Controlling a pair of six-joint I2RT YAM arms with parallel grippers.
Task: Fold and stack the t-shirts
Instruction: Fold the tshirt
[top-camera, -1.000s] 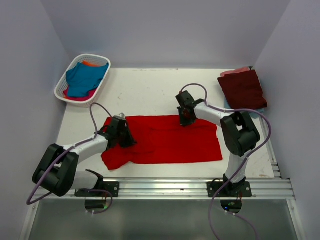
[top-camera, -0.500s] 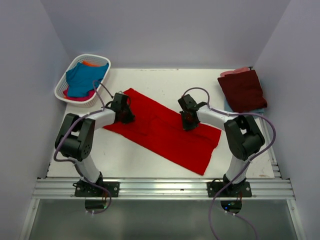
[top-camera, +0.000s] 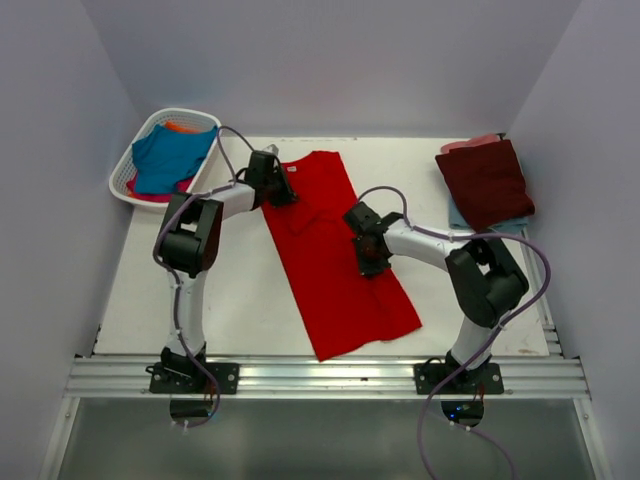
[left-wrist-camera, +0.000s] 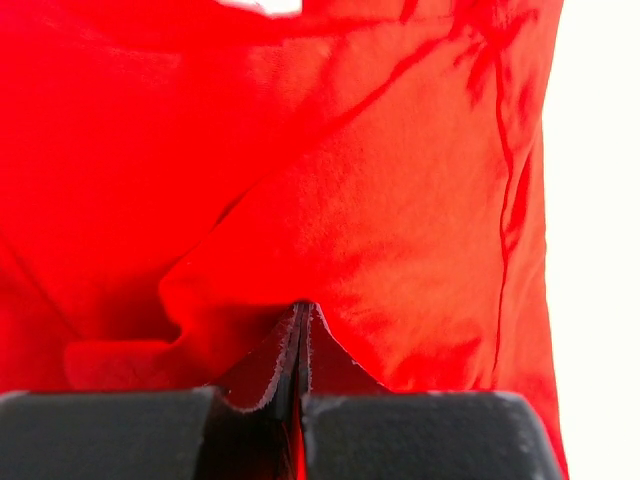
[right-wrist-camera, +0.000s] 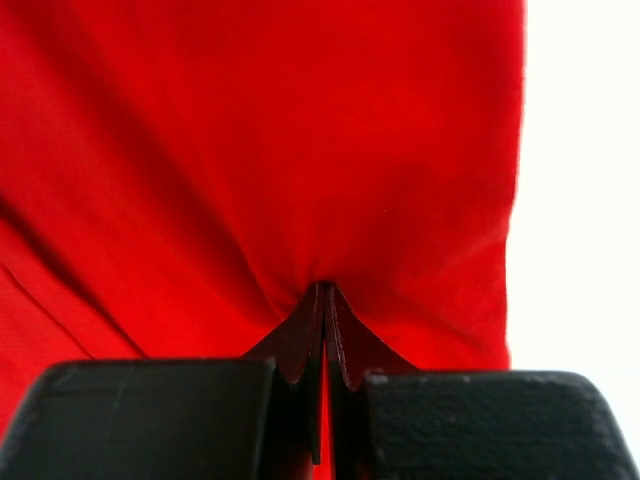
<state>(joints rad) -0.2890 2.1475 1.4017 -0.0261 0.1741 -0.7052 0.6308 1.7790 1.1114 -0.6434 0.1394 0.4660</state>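
Cloth dominates the top view: the red t-shirt (top-camera: 330, 295) lies flat on the table (top-camera: 200, 290) as a long strip, its far end just beside the white basket (top-camera: 119, 181) and the rest running away from the basket on a slant toward the arms' bases. The left gripper (top-camera: 284, 196) sits at the shirt corner nearest the basket, and the right gripper (top-camera: 368, 266) at the shirt's edge farther from the basket, about halfway along the strip. Inside the basket a teal t-shirt (top-camera: 170, 158) lies over an orange one (top-camera: 180, 127). A folded maroon t-shirt (top-camera: 487, 180) rests well apart from the basket, at the opposite side of the table. In the left wrist view, the left gripper (left-wrist-camera: 301, 312) has its jaws pressed together, with a fold of the red t-shirt (left-wrist-camera: 400, 200) pinched between them and wrinkles spreading from the tips. In the right wrist view, the right gripper (right-wrist-camera: 325, 292) is likewise clamped tight on the red t-shirt (right-wrist-camera: 250, 150), the cloth puckering where the tips meet; bare table (right-wrist-camera: 580, 200) shows past the shirt's edge.
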